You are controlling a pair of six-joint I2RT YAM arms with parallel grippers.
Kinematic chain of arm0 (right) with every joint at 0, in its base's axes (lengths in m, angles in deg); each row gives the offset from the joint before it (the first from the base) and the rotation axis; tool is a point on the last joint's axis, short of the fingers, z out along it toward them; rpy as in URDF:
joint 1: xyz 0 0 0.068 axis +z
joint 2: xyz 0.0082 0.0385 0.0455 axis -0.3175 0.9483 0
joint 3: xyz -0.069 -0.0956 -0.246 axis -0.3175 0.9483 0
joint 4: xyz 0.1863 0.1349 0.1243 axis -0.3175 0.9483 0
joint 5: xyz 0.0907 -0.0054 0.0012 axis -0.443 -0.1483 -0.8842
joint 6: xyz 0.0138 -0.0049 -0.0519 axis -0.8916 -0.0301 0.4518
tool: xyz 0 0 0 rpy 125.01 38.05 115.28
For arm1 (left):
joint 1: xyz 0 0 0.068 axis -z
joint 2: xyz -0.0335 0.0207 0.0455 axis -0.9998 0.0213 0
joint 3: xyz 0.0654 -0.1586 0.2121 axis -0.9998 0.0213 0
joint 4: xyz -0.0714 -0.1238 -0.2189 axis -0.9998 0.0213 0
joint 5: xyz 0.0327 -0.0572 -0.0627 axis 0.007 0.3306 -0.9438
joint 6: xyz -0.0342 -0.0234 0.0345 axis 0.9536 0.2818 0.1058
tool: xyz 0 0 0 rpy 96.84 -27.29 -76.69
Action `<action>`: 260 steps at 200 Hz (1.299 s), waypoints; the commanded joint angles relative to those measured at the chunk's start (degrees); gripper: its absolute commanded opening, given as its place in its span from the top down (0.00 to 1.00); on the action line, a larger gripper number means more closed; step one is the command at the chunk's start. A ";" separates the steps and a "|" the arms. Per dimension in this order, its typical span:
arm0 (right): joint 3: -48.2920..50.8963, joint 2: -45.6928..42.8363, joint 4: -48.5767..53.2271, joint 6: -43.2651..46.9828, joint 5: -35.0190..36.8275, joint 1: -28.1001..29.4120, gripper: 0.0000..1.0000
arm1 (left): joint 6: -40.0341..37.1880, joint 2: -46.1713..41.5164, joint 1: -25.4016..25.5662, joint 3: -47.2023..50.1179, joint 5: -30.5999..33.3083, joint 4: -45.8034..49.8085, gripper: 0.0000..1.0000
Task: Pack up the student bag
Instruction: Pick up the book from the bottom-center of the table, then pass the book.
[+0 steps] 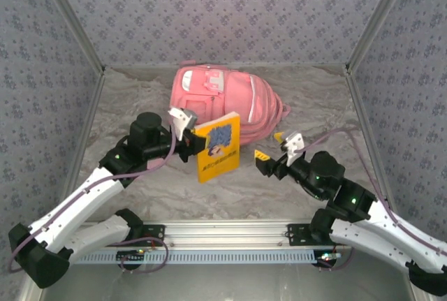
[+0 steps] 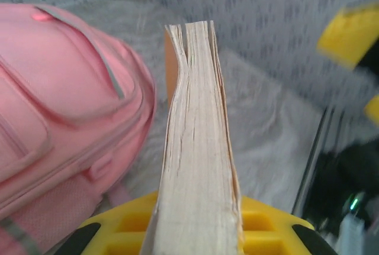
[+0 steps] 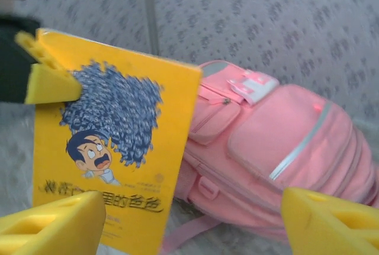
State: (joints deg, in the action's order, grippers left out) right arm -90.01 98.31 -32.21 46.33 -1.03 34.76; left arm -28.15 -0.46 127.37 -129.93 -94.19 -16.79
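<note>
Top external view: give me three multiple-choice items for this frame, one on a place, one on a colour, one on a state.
1. Where does the student bag lie?
A. far middle of the table
B. on the near rail
C. under the right arm

2. What colour is the book cover?
A. white
B. yellow
C. green

3. How is the right pincer?
A. shut on the book
B. shut on a strap
C. open, empty

Answers:
1 A: it rests beyond the book, toward the back wall.
2 B: the cover is yellow with a cartoon figure.
3 C: its fingers stand apart with nothing between them; the left pincer holds the book.
</note>
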 commanded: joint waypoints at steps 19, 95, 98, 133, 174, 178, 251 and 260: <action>1.62 1.36 -2.07 -25.10 -9.89 -6.48 0.26 | 29.84 -0.60 -0.10 -2.93 9.08 -16.95 1.00; 7.22 15.52 -31.62 -67.18 -31.77 -16.97 0.14 | 52.61 -1.16 -0.03 2.18 19.99 -28.72 1.00; 7.53 16.50 -33.94 -68.76 -31.89 -16.83 0.13 | 52.81 -1.08 -0.08 2.16 20.03 -28.77 1.00; 10.39 28.05 -57.27 -81.02 -31.55 -14.45 0.09 | 54.74 -0.98 0.36 1.88 20.47 -29.70 1.00; 9.11 37.10 -73.13 -83.35 -28.44 -12.12 0.11 | 55.80 -1.37 1.79 2.44 21.17 -30.09 1.00; 8.93 37.56 -73.86 -83.46 -28.68 -12.10 0.12 | 55.57 -1.57 2.05 2.53 21.32 -30.02 1.00; 10.12 29.65 -68.57 -74.80 -23.37 -14.26 0.49 | 56.26 -4.81 4.39 7.13 25.90 -26.50 1.00; 10.12 28.50 -66.97 -73.19 -22.77 -14.25 0.55 | 56.38 -4.66 4.72 7.41 26.22 -26.09 1.00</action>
State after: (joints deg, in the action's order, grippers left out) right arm -79.76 130.77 -101.06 -32.58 -27.00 20.82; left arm 26.52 -3.65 131.33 -122.76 -70.21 -38.99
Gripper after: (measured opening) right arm 0.508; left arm 0.157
